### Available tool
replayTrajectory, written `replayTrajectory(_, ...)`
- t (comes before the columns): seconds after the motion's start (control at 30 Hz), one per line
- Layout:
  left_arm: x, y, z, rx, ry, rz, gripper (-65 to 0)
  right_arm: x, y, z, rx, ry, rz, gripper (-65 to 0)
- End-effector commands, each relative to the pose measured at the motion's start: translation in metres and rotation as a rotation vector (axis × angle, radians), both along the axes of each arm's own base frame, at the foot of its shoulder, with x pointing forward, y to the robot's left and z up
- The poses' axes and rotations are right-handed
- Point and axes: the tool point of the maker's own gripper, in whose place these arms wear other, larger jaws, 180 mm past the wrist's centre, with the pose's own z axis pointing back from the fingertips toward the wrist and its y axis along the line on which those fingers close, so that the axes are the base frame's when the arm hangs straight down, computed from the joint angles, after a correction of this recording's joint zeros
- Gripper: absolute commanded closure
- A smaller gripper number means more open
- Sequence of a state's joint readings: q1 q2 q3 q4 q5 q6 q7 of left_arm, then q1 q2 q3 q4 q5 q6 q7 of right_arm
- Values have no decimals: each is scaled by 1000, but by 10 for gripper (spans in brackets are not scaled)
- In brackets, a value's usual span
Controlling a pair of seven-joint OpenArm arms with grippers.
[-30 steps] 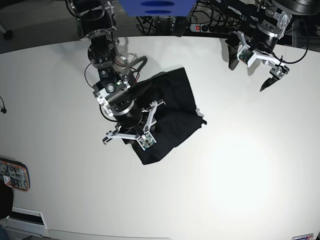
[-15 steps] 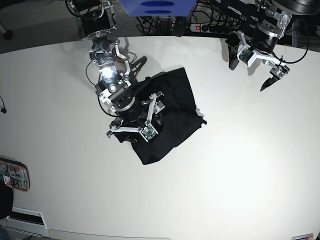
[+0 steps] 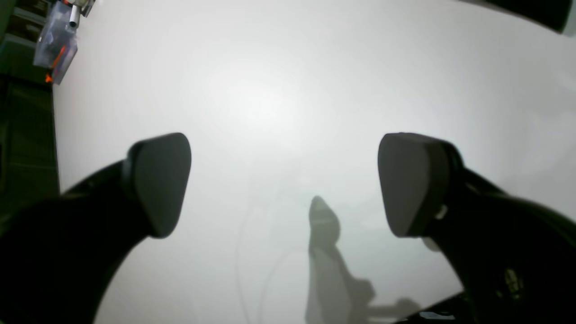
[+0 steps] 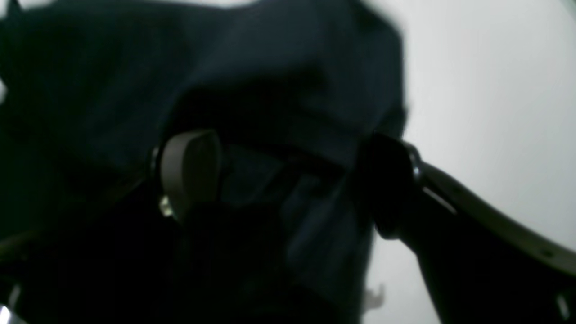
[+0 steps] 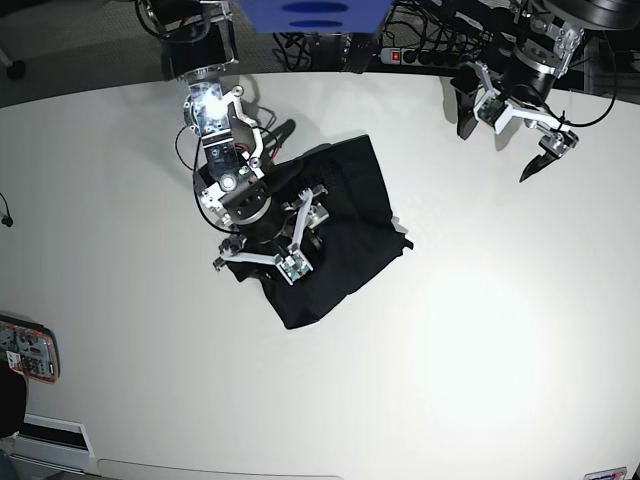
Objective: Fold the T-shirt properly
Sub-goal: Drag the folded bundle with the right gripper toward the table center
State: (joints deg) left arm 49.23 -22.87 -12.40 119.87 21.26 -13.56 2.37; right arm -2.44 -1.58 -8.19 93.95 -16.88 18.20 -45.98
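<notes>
Right pincer [image 5: 268, 232]: white open-frame struts on a black cylindrical wrist, small green circuit board at one strut, thin dark cables along the arm. Left pincer [image 5: 508, 128]: same white frame with black curved fingers [image 3: 157, 180] bearing rounded matte grey pads.

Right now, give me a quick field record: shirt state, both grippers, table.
T-shirt: black, lying folded in a compact bundle on the table, edges uneven
right gripper: open, directly over the T-shirt, nothing held
right gripper contact: cannot tell whether it touches the cloth
left gripper: open, empty, off to the side near the table's far edge, apart from the T-shirt
table: white, glare patch on its surface
other: cables and power strip beyond the far edge
</notes>
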Motion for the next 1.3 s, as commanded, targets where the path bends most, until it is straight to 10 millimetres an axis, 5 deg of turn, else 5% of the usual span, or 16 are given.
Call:
replayTrajectory(0.0, 2, -1, 7, -4, -26, -9, -650, 8, 5, 12, 26, -41, 5, -480)
replayTrajectory(0.13, 1, -1, 7, -4, -25, -9, -650, 7, 9, 14, 28, -46, 17, -396)
replayTrajectory(0.37, 0, -2, 5, 17, -26, -1, -650, 14, 15, 54, 57, -157, 26, 0)
replayTrajectory(0.63, 0, -2, 5, 17, -26, -1, -650, 14, 17, 59, 59, -170, 31, -3)
replayTrajectory(0.77, 0, -2, 5, 17, -27, -1, -650, 8, 20, 56, 61, -160, 41, -119)
replayTrajectory(0.9, 0, -2, 5, 17, -27, -1, -650, -13, 39, 46, 72, -122, 97, 0)
replayTrajectory(1.27, 0, -1, 6, 18, -29, -1, -650, -51, 109, 52, 115, -123, 276, 0)
